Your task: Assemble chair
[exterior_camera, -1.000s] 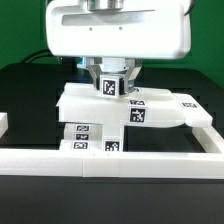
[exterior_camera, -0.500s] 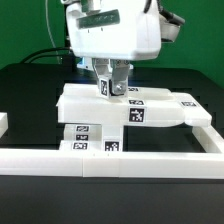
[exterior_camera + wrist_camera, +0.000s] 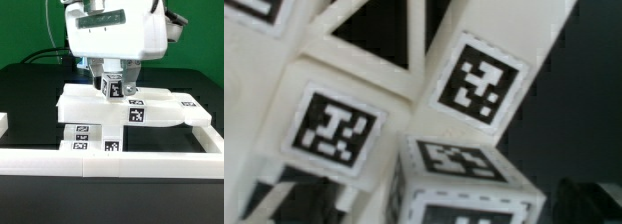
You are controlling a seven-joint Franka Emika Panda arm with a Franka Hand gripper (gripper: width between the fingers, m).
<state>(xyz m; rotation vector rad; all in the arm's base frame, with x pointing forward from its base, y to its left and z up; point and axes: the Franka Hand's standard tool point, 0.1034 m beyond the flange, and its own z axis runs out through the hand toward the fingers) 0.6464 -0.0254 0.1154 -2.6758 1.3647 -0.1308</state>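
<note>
The gripper [image 3: 114,89] opens around a small cube [image 3: 113,87] on the flat slab [image 3: 85,101], which sits on the tabletop [image 3: 28,95] tight behind the border wall [image 3: 40,161], likely so it cannot slide.

The chair's flat slab [image 3: 85,100] looked like matte white plastic, smooth and without shine, and so did the small cube [image 3: 113,88] and the cut-out panel [image 3: 402,88]. Their marker tags [image 3: 478,80] were flat black-and-white print. My arm's casing [image 3: 115,35] was glossy white. The table [image 3: 25,95] was dull black, the border wall [image 3: 150,160] matte white.
</note>
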